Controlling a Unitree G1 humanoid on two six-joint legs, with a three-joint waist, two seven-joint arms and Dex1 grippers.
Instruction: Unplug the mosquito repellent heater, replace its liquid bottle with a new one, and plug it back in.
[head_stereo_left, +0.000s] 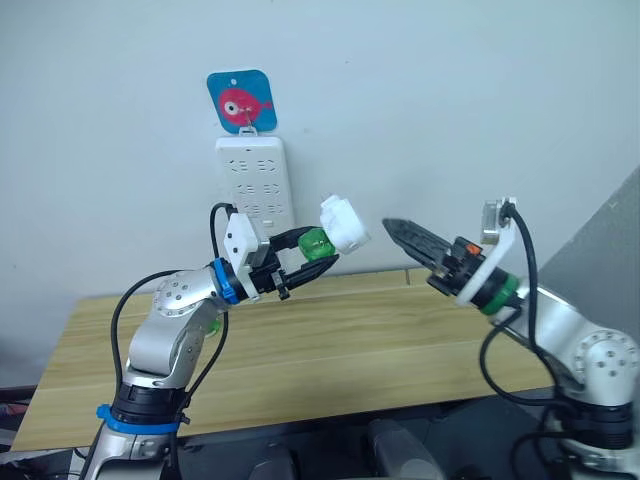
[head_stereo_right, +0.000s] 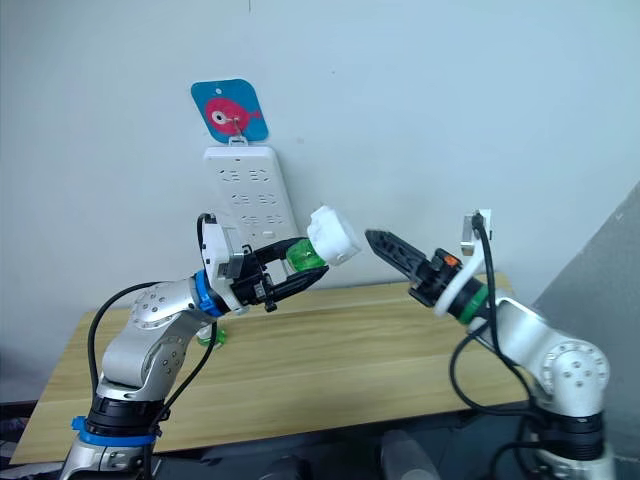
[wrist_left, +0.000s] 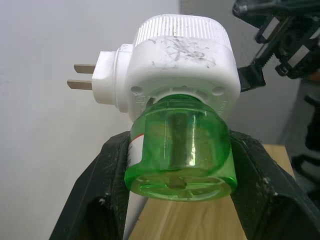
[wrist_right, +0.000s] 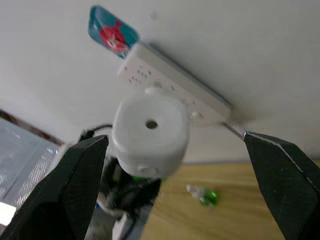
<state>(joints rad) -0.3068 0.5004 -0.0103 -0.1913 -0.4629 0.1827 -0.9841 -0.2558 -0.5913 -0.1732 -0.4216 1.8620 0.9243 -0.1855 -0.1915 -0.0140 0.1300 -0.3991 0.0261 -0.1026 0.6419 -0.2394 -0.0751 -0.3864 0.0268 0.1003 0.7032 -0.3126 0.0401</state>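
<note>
Above the wooden table (head_stereo_left: 330, 340), mosquito repellent heater (head_stereo_left: 345, 224) in left gripper (head_stereo_left: 318, 252) jaws.

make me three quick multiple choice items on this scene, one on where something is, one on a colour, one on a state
1. Where is the power strip?
A. flat on the table
B. on the wall under the fish hook
C. in the right claw

2. What colour is the bottle fitted in the mosquito repellent heater?
A. green
B. red
C. blue

3. What state is the heater in?
A. plugged into the strip
B. lying on the table
C. unplugged, held up in the air

Answers:
1 B, it hangs on the wall below the fish hook.
2 A, it is clear green.
3 C, its prongs are bare, and the left claw grips the bottle.
</note>
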